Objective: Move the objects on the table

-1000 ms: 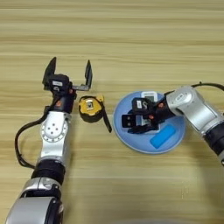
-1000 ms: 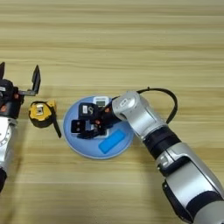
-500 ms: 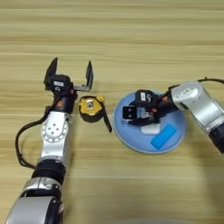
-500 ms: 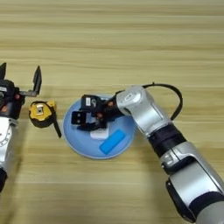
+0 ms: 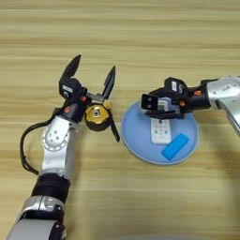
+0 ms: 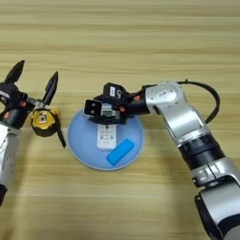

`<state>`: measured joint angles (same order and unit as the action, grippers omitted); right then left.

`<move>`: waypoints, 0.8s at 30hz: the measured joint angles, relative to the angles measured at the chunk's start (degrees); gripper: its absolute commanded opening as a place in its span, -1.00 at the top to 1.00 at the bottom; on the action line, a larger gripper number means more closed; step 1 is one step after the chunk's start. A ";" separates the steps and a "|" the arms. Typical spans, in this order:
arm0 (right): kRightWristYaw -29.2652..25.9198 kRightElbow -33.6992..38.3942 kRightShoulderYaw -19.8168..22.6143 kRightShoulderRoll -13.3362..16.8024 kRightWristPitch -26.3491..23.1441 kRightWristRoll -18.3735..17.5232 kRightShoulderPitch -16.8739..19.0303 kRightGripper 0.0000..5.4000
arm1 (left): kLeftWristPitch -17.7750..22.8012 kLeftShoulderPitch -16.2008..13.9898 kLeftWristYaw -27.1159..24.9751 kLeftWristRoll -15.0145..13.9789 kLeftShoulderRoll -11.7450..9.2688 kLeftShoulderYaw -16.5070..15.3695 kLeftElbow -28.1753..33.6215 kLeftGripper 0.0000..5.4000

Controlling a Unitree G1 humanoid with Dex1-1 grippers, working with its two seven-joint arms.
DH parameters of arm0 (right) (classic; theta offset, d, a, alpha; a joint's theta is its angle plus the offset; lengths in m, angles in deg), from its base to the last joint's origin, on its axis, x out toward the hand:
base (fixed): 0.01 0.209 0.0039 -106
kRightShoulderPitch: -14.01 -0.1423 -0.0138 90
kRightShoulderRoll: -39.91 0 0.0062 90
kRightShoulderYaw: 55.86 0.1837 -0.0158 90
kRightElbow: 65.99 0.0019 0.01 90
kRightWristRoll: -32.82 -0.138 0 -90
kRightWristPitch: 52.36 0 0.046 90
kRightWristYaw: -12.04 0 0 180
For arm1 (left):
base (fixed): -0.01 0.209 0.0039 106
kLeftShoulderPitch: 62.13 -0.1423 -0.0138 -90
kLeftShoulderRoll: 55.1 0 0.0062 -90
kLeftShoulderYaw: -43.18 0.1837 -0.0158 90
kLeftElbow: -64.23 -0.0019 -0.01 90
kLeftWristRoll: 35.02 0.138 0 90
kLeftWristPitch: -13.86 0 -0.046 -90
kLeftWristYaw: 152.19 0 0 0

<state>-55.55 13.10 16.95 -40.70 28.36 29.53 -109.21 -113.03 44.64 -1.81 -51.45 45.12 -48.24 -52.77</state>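
Note:
My right gripper [image 5: 161, 104] is shut on the top end of the slim white remote, holding it over the far left rim of the pale-blue plate [image 5: 135, 137]. The rest of the remote [image 5: 161, 131] lies on the plate just below it. The yellow-and-black tape measure [image 5: 96, 117] sits on the table [image 5: 140, 42] left of the plate, its black strap trailing toward the plate. My left gripper [image 5: 91, 75] stands open just above and behind the tape measure, fingers spread wide and apart from it.
A small blue block [image 5: 175, 146] lies on the plate's near right part. My right arm [image 6: 187, 126] reaches in from the right, with a black cable looping behind it. Bare wood lies beyond and in front of the plate.
My right gripper has drawn back toward the plate's far left rim, uncovering most of the white remote. The left gripper has shifted right, closer to the tape measure, which has stayed put.

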 measured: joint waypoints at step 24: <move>-3.18 6.72 9.08 0.76 -5.80 -19.27 3.94 0.08 | 24.54 -6.62 -22.90 -17.82 -1.92 2.11 19.45 -1.00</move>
<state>-58.74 19.83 26.03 -39.94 22.55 10.26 -105.27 -88.49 38.03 -24.70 -69.27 43.19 -46.13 -33.32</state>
